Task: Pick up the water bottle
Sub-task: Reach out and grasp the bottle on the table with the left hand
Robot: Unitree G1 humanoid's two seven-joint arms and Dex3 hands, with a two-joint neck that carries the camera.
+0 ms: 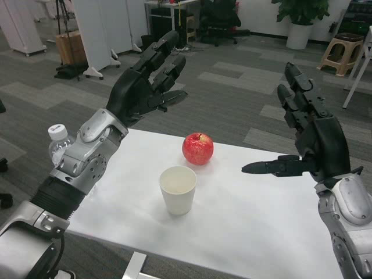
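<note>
The water bottle, clear with a white cap, stands at the table's far left edge, mostly hidden behind my left forearm. My left hand is raised above and to the right of it, fingers spread, holding nothing. My right hand hovers over the right side of the table, fingers apart and thumb pointing left, also empty.
A red apple sits mid-table near the far edge, with a white paper cup just in front of it. The white table stretches to the right. Beyond it are grey carpet, white partitions, a stool and a potted plant.
</note>
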